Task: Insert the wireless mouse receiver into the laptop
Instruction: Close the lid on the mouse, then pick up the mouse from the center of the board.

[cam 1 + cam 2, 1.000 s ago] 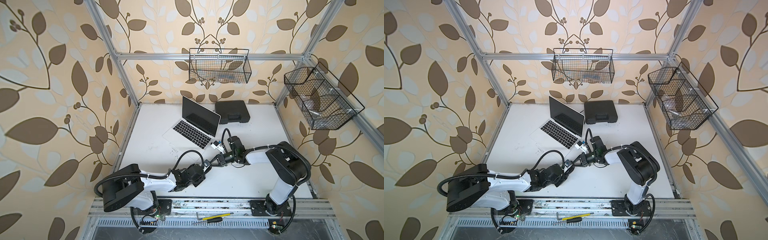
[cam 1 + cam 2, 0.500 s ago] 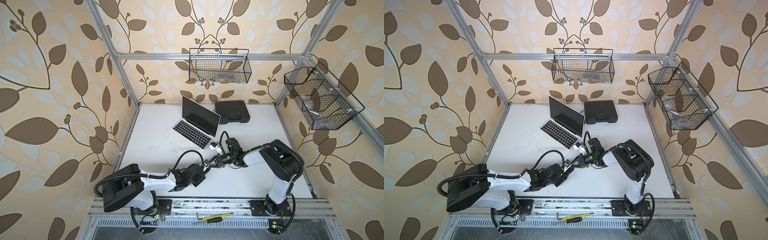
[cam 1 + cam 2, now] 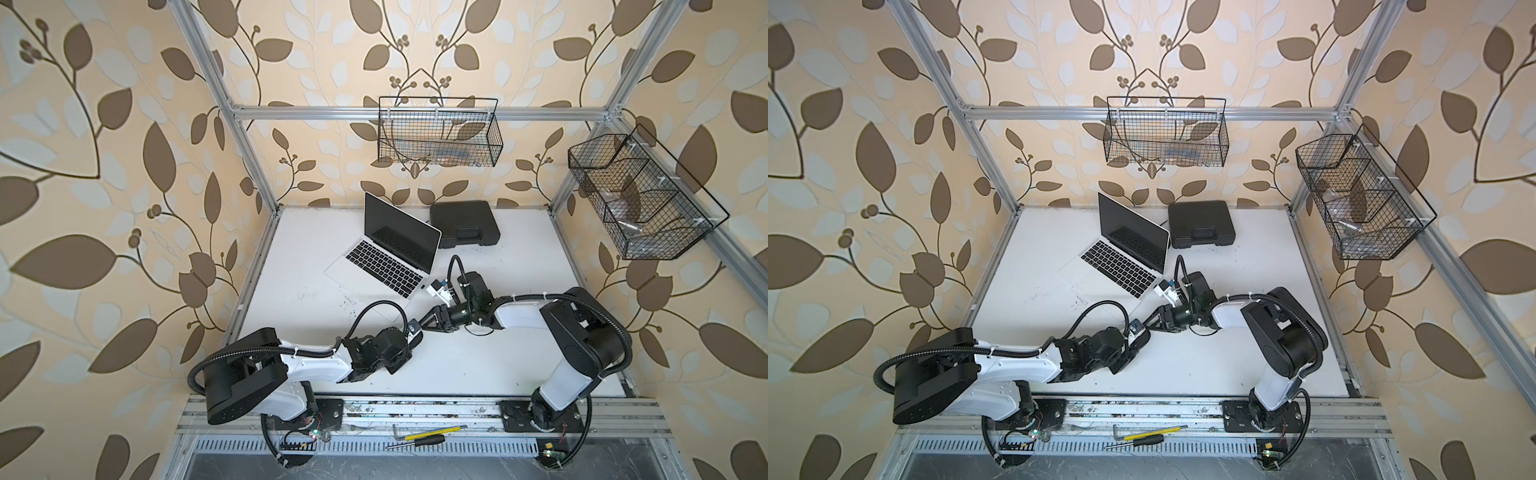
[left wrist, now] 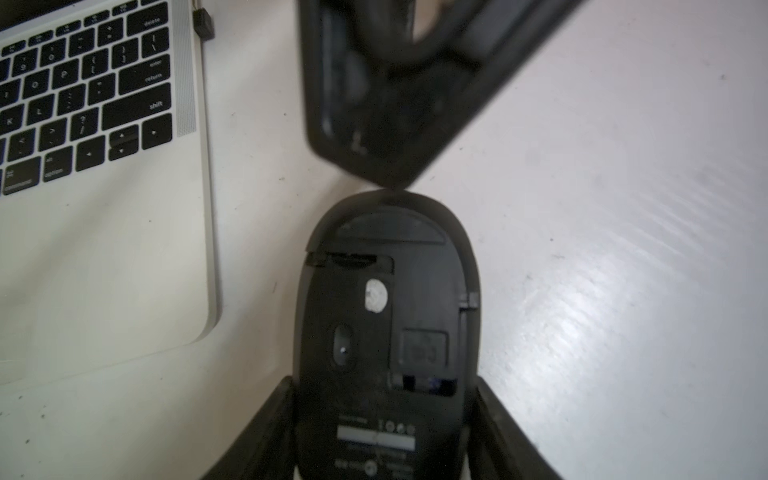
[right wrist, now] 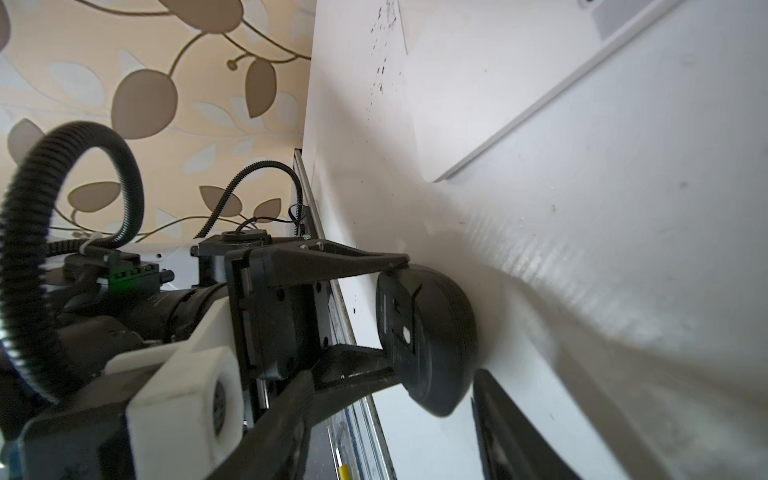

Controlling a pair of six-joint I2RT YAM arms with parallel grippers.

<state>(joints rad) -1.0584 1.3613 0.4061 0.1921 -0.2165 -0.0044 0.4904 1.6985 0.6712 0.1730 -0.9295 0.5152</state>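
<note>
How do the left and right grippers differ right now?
The left gripper has its jaws closed on the mouse, underside up; the right gripper has its jaws open, nothing visible between them. The left gripper flanks the mouse's sides; the right gripper faces its free end. Both are black, beside the laptop.

My right gripper [image 3: 427, 323] is no longer the single pinched-shut dark point of a second ago. Its fingers [image 5: 511, 424] now stand wide apart, with the tips just beside the nose of the upturned black mouse [image 4: 386, 316]. My right elbow [image 3: 582, 328], which half a second ago leans in toward the middle of the white table [image 3: 478, 374], now sits back out toward the table's right edge, roughly where the oldest pictures show it, and the white forearm [image 3: 517, 316] is swung out with it.
</note>
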